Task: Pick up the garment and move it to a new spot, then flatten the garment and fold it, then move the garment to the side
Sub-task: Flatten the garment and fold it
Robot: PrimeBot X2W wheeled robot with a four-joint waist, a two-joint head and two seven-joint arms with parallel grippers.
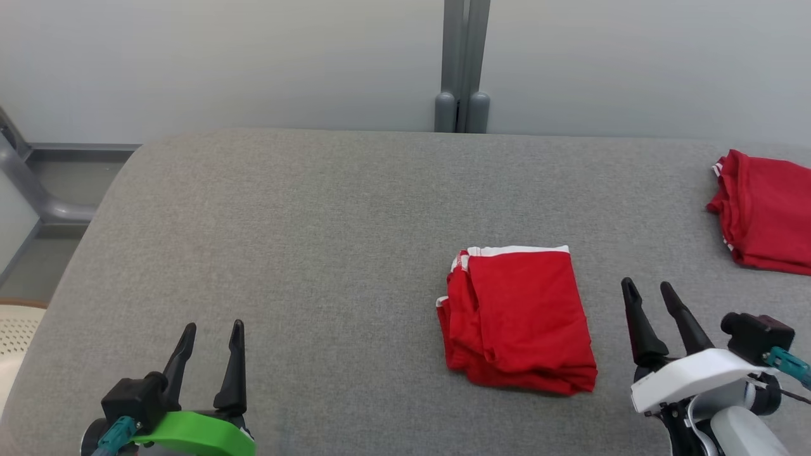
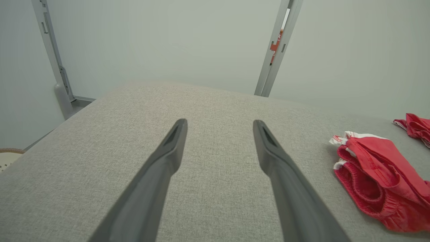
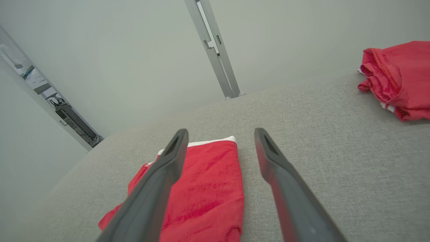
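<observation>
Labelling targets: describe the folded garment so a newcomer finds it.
On the grey table, look left of the right gripper. The folded garment is a red rectangle with a white far edge; the other red garment lies at the table's right edge.

garment [image 1: 516, 316] | red, 1 white band on far edge | folded to compact rectangle, flat, layers loose on left side | lies right of centre on grey table [image 1: 285, 253]

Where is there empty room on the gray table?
The left half of the gray table is bare, from the folded red garment across to the left gripper, and along the far edge. The right side is crowded: the right gripper beside that garment, a second red garment at the edge.
</observation>
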